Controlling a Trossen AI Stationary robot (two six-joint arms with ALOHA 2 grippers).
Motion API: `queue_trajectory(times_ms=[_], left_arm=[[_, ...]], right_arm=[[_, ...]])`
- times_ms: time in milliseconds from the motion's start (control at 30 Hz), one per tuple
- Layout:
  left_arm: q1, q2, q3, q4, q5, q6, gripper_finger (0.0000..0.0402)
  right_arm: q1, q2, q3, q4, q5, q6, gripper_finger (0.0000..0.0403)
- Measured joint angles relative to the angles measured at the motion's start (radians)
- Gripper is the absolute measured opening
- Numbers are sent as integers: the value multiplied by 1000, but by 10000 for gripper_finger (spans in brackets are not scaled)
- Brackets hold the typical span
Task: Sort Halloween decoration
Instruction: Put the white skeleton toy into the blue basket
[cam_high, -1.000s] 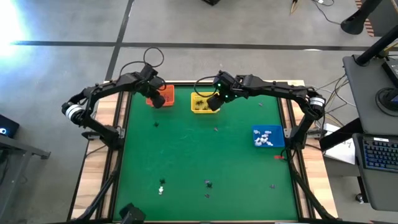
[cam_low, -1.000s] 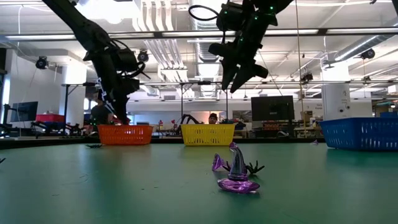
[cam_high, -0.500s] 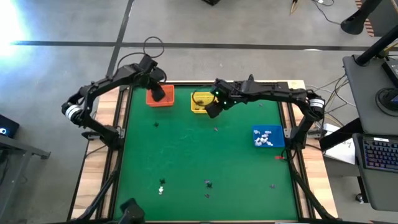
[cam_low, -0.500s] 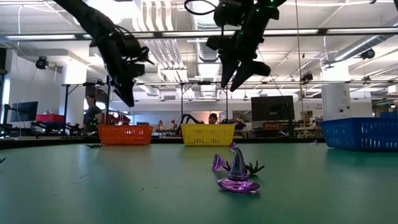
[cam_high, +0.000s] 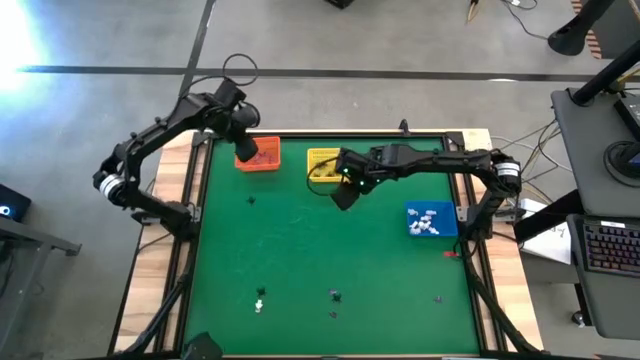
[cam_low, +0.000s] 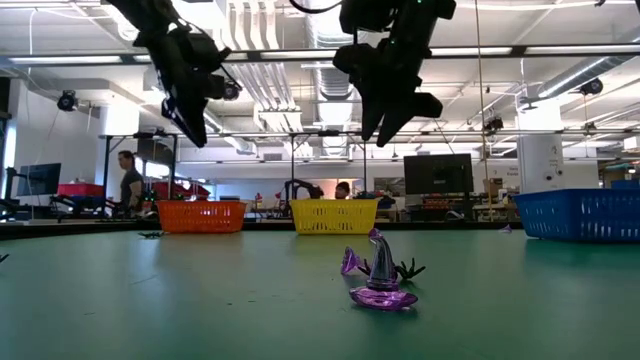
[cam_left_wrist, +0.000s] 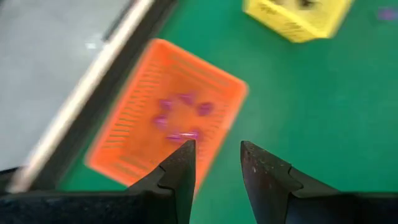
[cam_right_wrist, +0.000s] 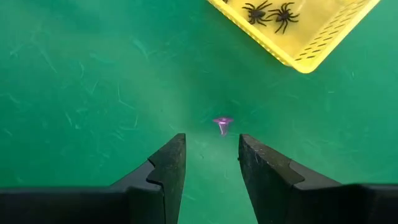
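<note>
my right gripper (cam_right_wrist: 210, 158) hangs open and empty over a purple trinket (cam_right_wrist: 222, 123) on the green mat, lined up to grab it. my left gripper (cam_left_wrist: 214, 163) sits open above the orange basket (cam_left_wrist: 163, 118), where purple pieces already lie.

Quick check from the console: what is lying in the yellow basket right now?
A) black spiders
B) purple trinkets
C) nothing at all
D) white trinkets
A: the right wrist view shows two black spiders lying inside the yellow basket.
</note>
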Motion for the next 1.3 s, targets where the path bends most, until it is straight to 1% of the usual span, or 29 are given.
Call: queue_trajectory(times_ms=[67, 133, 300, 467, 667, 733, 867, 1000, 1133, 1233, 1300], left_arm=[[0, -32, -34, -3, 61, -9, 109], [-2, -67, -71, -4, 93, -13, 109], [-10, -162, -174, -4, 98, -41, 109], [-43, -259, -295, -9, 102, -37, 109], [-91, -314, -425, 17, 105, -109, 112], [-108, -314, -427, 40, 110, -118, 117], [-134, -305, -409, 27, 115, -120, 135], [-163, -309, -401, 26, 158, -132, 151], [-248, -313, -401, 24, 170, -151, 155], [-369, -313, -402, 24, 170, -162, 154], [-466, -312, -402, 25, 157, -211, 153]], right_arm=[[9, 0, 0, 0, 2, 0, 139], [19, 0, 0, 2, 1, 0, 139], [35, 0, 0, 2, 0, -2, 139], [36, 0, 0, 2, 0, -2, 139], [36, 0, 0, 2, 1, -2, 139], [36, 0, 0, 2, 1, -2, 139], [36, 0, 0, 2, 1, -2, 139], [36, 0, 0, 2, 8, -4, 139], [36, 0, 0, 2, 8, -51, 139], [36, 0, 0, 1, 8, -65, 139], [36, 0, 0, -2, 8, -65, 139]])
